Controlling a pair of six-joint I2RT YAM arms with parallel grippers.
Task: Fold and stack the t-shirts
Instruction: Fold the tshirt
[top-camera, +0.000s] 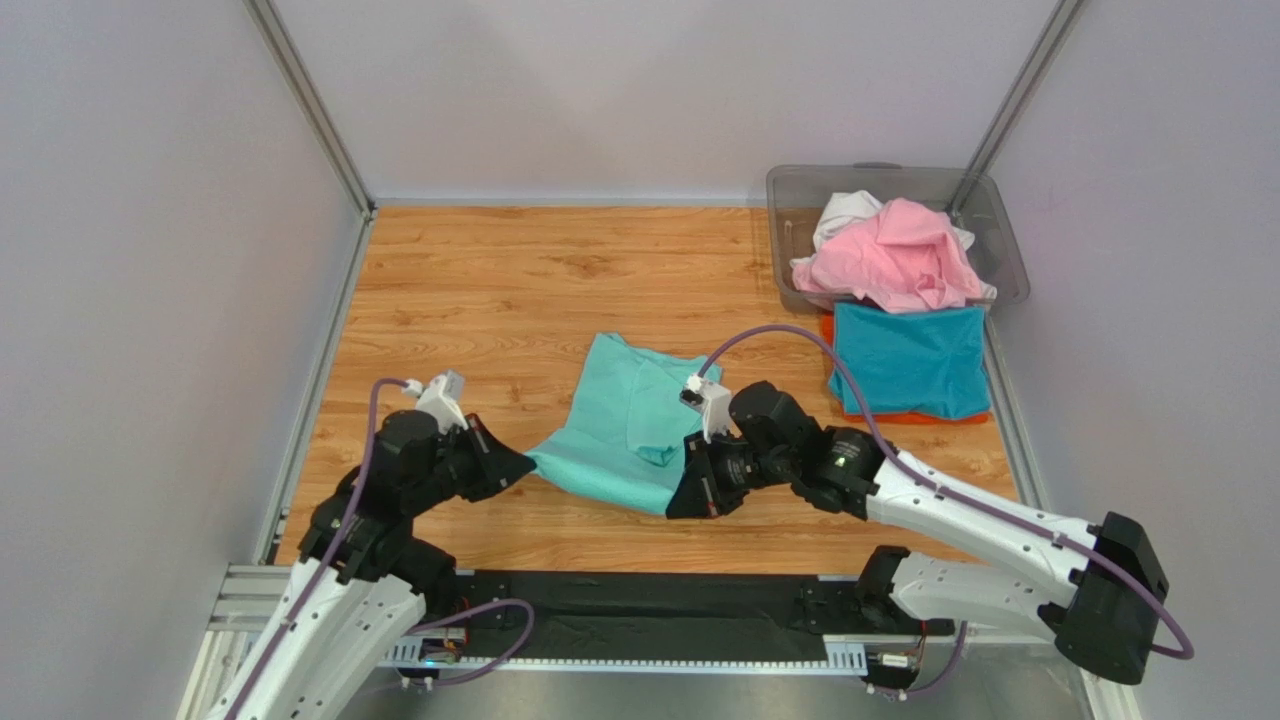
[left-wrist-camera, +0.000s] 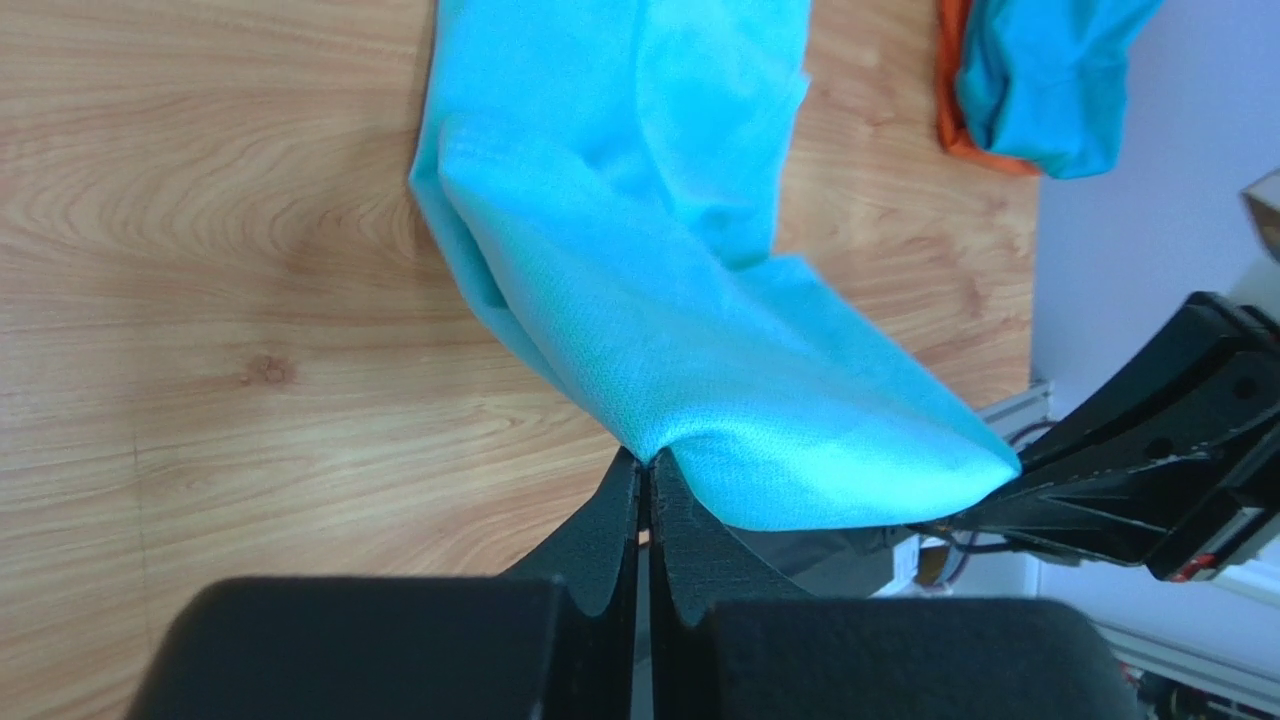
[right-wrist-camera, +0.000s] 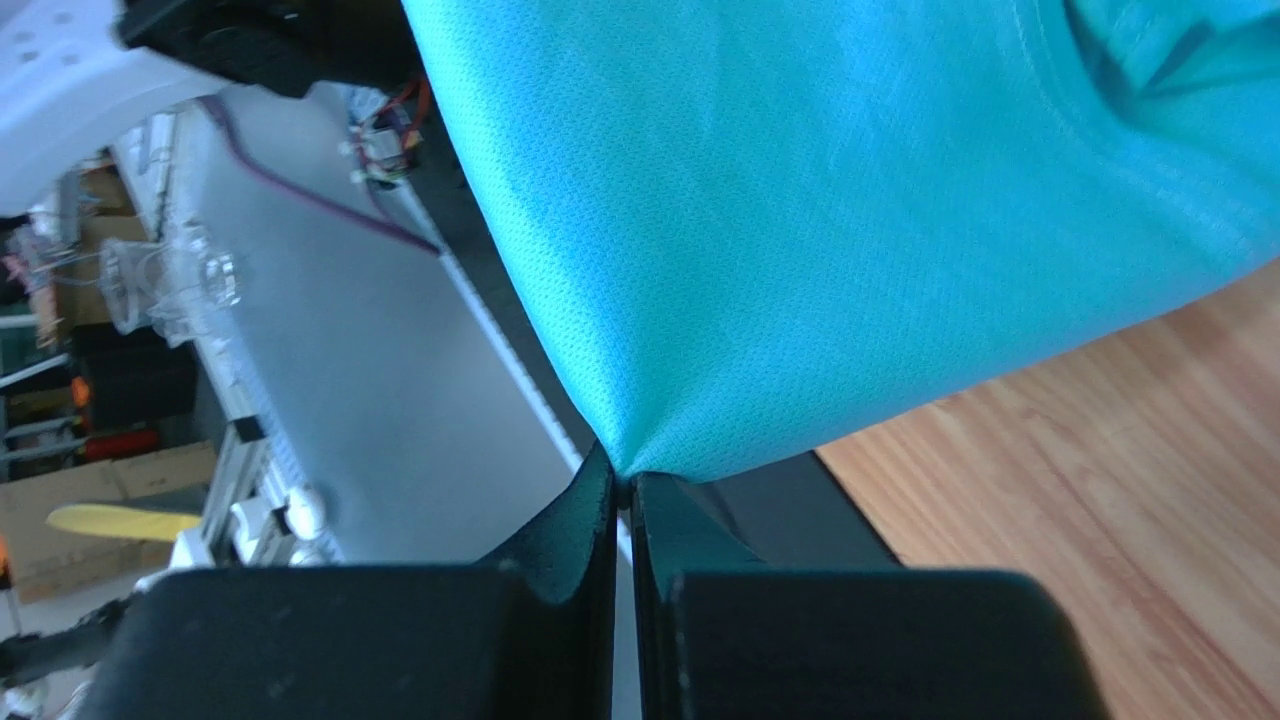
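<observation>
The mint green t-shirt (top-camera: 619, 425) lies partly on the wooden table, its near edge lifted between both grippers. My left gripper (top-camera: 526, 465) is shut on the shirt's near left corner; the cloth pinched at the tips shows in the left wrist view (left-wrist-camera: 649, 462). My right gripper (top-camera: 676, 503) is shut on the near right corner (right-wrist-camera: 624, 468). The shirt shows in the left wrist view (left-wrist-camera: 661, 270) and in the right wrist view (right-wrist-camera: 842, 210). A folded teal blue t-shirt (top-camera: 909, 360) lies on an orange one (top-camera: 962, 417) at the right.
A clear grey plastic bin (top-camera: 796, 203) at the back right holds a pink shirt (top-camera: 890, 255) and a white one (top-camera: 845, 210). Grey walls enclose the table on three sides. The black rail (top-camera: 631, 608) with the arm bases runs along the near edge.
</observation>
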